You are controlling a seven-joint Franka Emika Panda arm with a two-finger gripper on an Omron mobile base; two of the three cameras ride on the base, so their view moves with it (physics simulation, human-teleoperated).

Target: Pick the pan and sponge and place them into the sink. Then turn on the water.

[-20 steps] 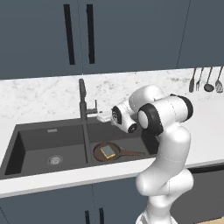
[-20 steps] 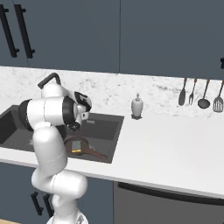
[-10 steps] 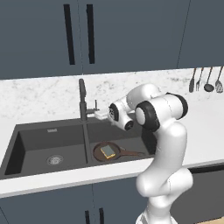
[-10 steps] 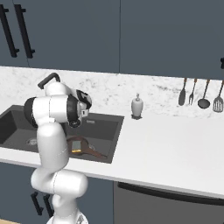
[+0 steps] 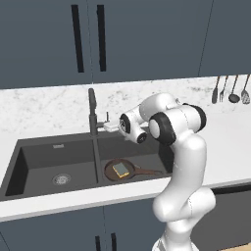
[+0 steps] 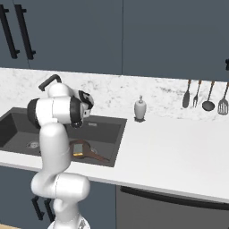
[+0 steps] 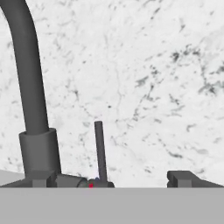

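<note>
Both the pan (image 5: 119, 170) and sponge (image 5: 120, 169) lie in the sink (image 5: 44, 162), so the released, empty claw (image 5: 111, 127) nears the faucet (image 5: 92, 112) lever.

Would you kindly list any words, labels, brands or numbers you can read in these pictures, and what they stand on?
None: no readable text on the soap dispenser, the cabinet doors, the sink, the pan or the sponge.

- You get even, flat rendered light with no glare on the white counter (image 6: 179, 152).
- Inside the sink (image 5: 44, 162) your view turns dim.
- The faucet (image 7: 26, 78) looks soft up close.
</note>
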